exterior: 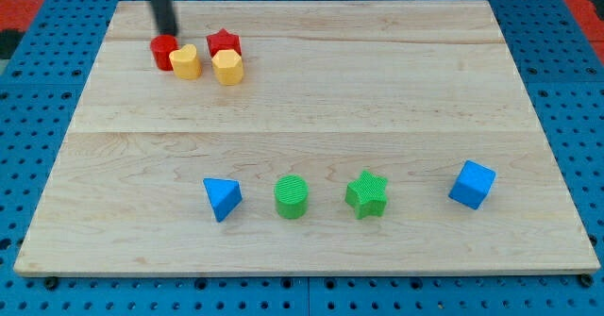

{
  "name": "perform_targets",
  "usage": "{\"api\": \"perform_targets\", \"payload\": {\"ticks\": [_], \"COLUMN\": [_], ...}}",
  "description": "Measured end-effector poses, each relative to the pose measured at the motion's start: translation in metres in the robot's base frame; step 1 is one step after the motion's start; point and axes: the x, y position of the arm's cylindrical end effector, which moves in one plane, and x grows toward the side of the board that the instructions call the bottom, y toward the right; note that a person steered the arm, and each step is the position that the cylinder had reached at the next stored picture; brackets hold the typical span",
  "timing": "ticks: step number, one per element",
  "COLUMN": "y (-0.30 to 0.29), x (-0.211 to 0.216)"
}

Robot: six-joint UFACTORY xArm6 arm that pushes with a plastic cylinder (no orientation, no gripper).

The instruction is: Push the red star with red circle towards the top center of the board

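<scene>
Since my tip [170,33] carries no pincer and holds nothing, it sits just above the red circle [163,52]; the red star [224,42] lies near, upper left, behind yellow blocks [186,61]; rightward pushing seems required.

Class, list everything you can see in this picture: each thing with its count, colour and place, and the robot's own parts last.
red circle: 1, red, top left, beside yellow heart
yellow heart: 1, yellow, top left
red star: 1, red, top left
yellow hexagon: 1, yellow, below red star
blue triangle: 1, blue, bottom row, leftmost
green circle: 1, green, bottom row
green star: 1, green, bottom row
blue cube: 1, blue, bottom right
board: 1, light wood, centre
my tip: 1, dark, just above red circle
</scene>
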Motion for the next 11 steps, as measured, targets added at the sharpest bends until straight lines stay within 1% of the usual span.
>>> {"api": "perform_targets", "payload": {"ticks": [1,2,3,5,6,7,8,9,11], "y": [-0.052,-0.055,-0.059,0.027,0.044,0.025,0.039,0.042,0.095], "x": [0.0,0.011,0.032,0.034,0.034,0.036,0.067,0.069,0.04]}}
